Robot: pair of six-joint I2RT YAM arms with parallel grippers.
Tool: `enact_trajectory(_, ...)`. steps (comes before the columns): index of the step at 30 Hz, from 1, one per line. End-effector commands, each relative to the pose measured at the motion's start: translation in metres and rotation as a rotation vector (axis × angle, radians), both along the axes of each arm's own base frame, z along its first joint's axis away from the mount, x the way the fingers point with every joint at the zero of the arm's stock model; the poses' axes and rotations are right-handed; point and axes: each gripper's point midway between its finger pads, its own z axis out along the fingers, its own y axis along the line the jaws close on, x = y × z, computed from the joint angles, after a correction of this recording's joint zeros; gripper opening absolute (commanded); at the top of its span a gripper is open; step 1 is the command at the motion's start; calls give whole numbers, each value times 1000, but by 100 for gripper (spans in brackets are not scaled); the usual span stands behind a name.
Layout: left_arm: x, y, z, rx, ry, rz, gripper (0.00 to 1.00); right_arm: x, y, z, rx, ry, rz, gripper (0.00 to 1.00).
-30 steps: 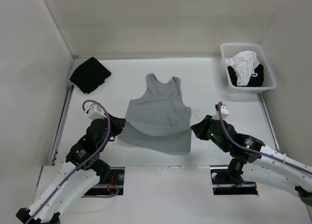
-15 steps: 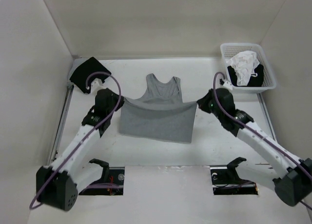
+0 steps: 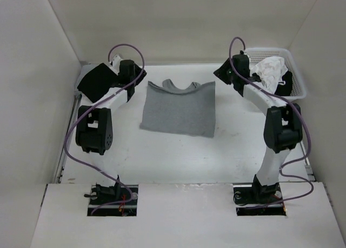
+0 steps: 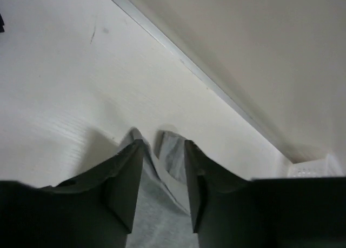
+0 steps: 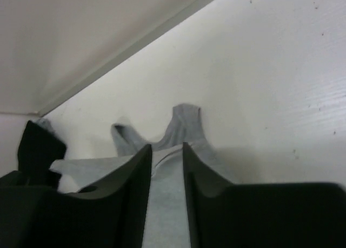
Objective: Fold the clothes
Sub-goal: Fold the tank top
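The left end effector [image 4: 162, 169] stands with its two fingers apart, a clear gap between them, at the far left corner of the grey tank top [image 3: 178, 108]. Through that gap the left wrist view shows grey fabric lying on the table [image 3: 162, 156], with nothing pinched between the pads; whether the fingertips brush the cloth cannot be told. The right end effector [image 5: 166, 164] also has its fingers parted, by a narrower gap, and sits at the far right corner of the same garment. Grey cloth shows through its gap as well, lying loose rather than clamped. There are two end effectors, both reaching to the far side of the table with one on each side of the top. There is one tank top, lying in the middle of the table. It is doubled over into a rough rectangle, its near half folded up over the far half. Its two shoulder straps [image 3: 172, 86] and the scoop of the neck peek out along the far edge. One black cloth [image 3: 97, 81] lies at the far left, just beside the left arm. One white basket [image 3: 300, 86] stands at the far right and holds two pieces, one white garment [image 3: 270, 69] on top of one black garment [image 3: 268, 88].
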Motion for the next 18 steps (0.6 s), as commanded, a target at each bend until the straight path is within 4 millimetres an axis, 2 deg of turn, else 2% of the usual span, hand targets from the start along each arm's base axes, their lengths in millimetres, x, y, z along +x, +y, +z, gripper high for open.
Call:
enact_trajectory(1, 14, 3, 37, -27, -98, -17, 41, 15, 8, -3, 27, -12, 21, 42)
enact_trajectory(3, -11, 3, 19, -14, -63, -31, 44, -2, 8, -15, -10, -4, 8, 47)
enact_trajectory(6, -76, -2, -25, -17, -8, -52, 39, -51, 17, -30, -49, -9, 15, 48)
enact_trajectory(8, -122, -3, -55, -37, 27, -51, 39, -92, 26, -41, -49, -19, 42, 33)
enact_trajectory(10, -160, 2, -79, -55, 73, -56, 38, -132, 33, -57, -45, -16, 71, 10)
enact_trajectory(11, -175, 5, -86, -63, 88, -59, 38, -151, 33, -65, -36, -8, 75, 3)
enact_trajectory(12, -189, 6, -92, -71, 96, -68, 38, -169, 34, -73, -23, 1, 79, 1)
enact_trajectory(16, -216, 10, -106, -99, 139, -94, 39, -215, 34, -86, 25, 8, 97, 4)
enact_trajectory(18, -220, 8, -117, -109, 173, -111, 40, -227, 31, -89, 31, 9, 99, 8)
